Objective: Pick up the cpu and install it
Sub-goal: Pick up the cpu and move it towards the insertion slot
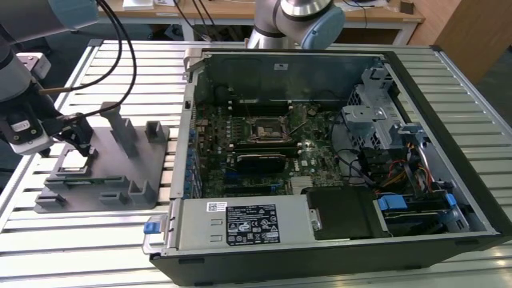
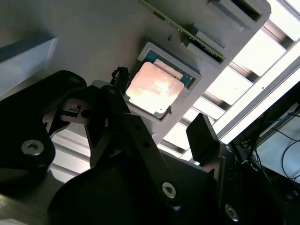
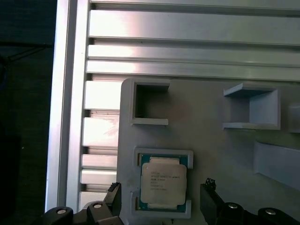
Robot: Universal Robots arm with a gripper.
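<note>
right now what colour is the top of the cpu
Pale silver, with a thin greenish border; the cpu shows best in the first wrist view.

The cpu [image 2: 154, 89] lies flat in a recess of the grey tray [image 2: 93, 37] (silver top up); the gripper [image 2: 161, 101] hovers above, fingers spread either side, not touching it.

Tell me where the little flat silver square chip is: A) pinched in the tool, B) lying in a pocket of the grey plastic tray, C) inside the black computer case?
B: the little flat silver square chip lies in a framed pocket of the grey plastic tray, with the open tool standing apart on either side of it.
</note>
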